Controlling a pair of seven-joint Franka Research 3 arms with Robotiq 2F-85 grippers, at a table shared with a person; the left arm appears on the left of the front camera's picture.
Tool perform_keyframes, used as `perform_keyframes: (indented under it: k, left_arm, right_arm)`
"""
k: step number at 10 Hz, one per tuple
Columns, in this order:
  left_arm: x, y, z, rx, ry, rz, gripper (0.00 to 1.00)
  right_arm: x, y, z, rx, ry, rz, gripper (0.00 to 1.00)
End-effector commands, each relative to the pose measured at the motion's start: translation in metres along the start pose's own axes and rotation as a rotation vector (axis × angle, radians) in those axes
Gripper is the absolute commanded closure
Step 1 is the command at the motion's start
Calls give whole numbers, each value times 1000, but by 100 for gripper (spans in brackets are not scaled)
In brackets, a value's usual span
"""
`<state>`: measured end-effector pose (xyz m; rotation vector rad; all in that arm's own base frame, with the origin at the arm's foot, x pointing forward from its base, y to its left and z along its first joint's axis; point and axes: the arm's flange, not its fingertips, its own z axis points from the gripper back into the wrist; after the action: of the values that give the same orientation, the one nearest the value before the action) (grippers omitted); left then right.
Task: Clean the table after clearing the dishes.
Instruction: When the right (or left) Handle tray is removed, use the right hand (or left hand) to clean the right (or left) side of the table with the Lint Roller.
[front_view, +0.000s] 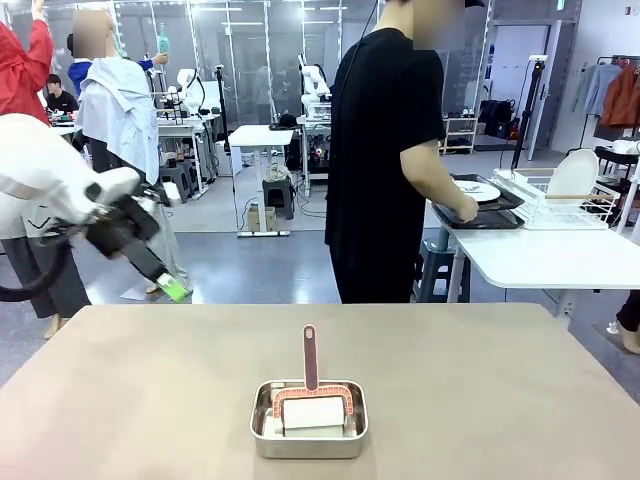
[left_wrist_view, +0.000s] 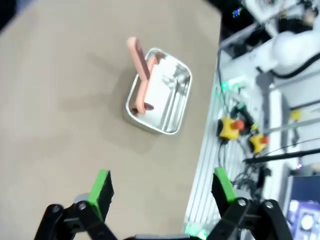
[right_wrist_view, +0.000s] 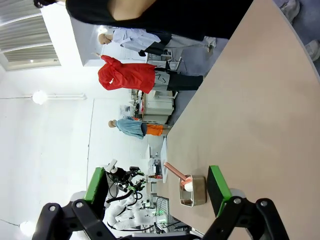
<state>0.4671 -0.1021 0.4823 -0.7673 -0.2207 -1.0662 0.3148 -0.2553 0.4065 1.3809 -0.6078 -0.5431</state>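
The beige table (front_view: 150, 390) lies in front of me, also seen in the left wrist view (left_wrist_view: 60, 100) and the right wrist view (right_wrist_view: 260, 100). At the far side a person in black (front_view: 385, 150) has a hand on a dark tray (front_view: 485, 215) with a white plate (front_view: 478, 189), resting on a smaller white table (front_view: 550, 255). My left gripper (front_view: 168, 287) hangs above the table's far left corner; its wrist view shows it open (left_wrist_view: 162, 187) with nothing between its fingers. My right gripper (right_wrist_view: 156, 184) is open too, above the table.
A small steel pan (front_view: 308, 418) with a pink-handled scrubber stands near the front middle of the table, also in the left wrist view (left_wrist_view: 160, 95) and the right wrist view (right_wrist_view: 194, 191). A white dish rack (front_view: 565, 195) with a plate sits on the white table.
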Motion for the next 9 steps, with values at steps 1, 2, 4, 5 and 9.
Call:
perform_keyframes:
  k: [1,2,4,5,9]
  left_arm:
    - [19,7,-18,54,89,-84,0]
    - [26,8,-26,50,99,-118,0]
    - [26,-3,-35,14,90,-80,0]
    - [26,-3,-35,14,90,-80,0]
    - [27,1,-36,12,91,-98,0]
  right_arm:
    - [-2,3,4,0,16,7,0]
    - [-2,3,4,0,16,7,0]
    - [-2,3,4,0,16,7,0]
    - [-2,3,4,0,16,7,0]
    - [-2,3,4,0,16,7,0]
